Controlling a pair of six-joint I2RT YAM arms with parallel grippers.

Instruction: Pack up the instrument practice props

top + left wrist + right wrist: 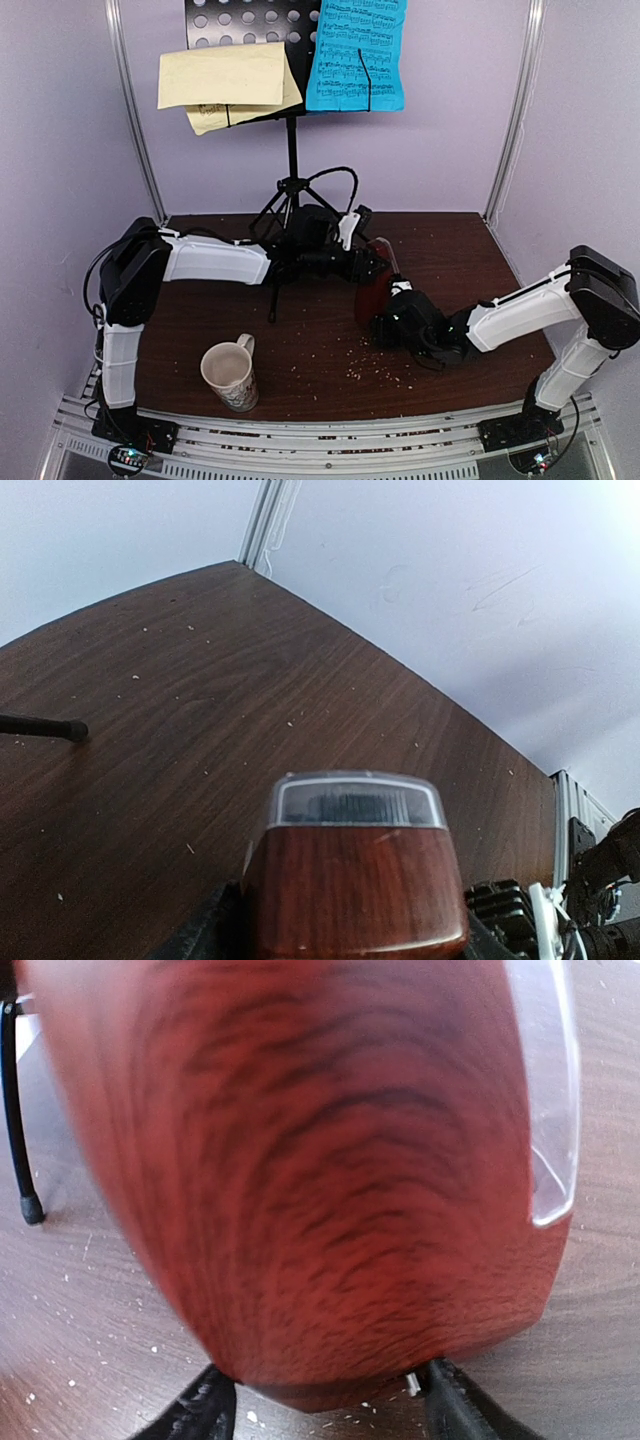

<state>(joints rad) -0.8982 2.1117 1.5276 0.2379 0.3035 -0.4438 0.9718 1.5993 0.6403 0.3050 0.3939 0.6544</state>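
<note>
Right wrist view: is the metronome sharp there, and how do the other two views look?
Right wrist: the metronome fills the frame, too close, its wood grain smeared and soft. Left wrist: metronome crisp, far edge of the table bowed by wide-angle distortion, pale wall washed out. Top external: evenly lit, no glare.

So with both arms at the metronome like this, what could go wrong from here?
1. The left tool and right tool both flank the metronome; if they move out of step it could twist loose and drop.
2. Its clear cover lies not far from the right tool's fingers; a squeeze there might pop it off.
3. The legs of the music stand run close by the left arm; a snag might tip it, sheets and all.
</note>
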